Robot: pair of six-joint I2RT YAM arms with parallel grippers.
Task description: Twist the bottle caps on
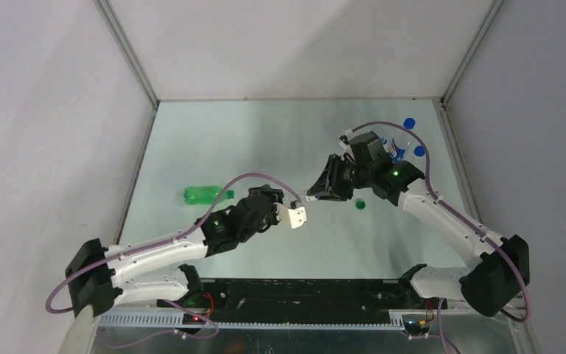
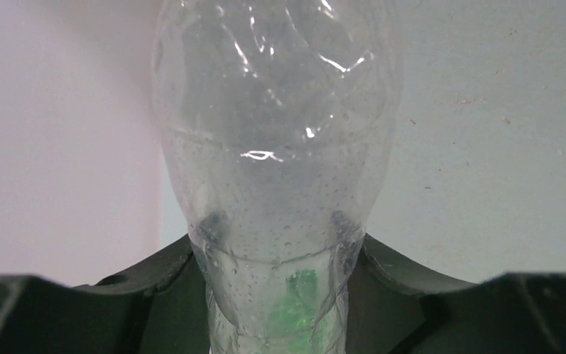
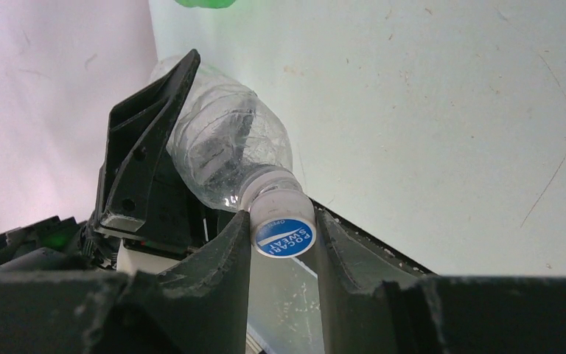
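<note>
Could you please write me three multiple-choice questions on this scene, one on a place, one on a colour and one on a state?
1. Where is the dark green cap?
A. On the table, near the right gripper
B. Screwed on a bottle
C. On the floor

2. What colour is the printed top of the white cap, which sits on the clear bottle between the right fingers?
A. Red
B. Blue
C. Yellow

3. How is the green bottle placed?
A. Standing upright
B. Lifted off the table
C. Lying on its side on the table

Answers:
1 A: it lies alone on the table beside that gripper.
2 B: the right wrist view shows a blue face with white lettering.
3 C: the top view shows it lengthwise on the table.
</note>
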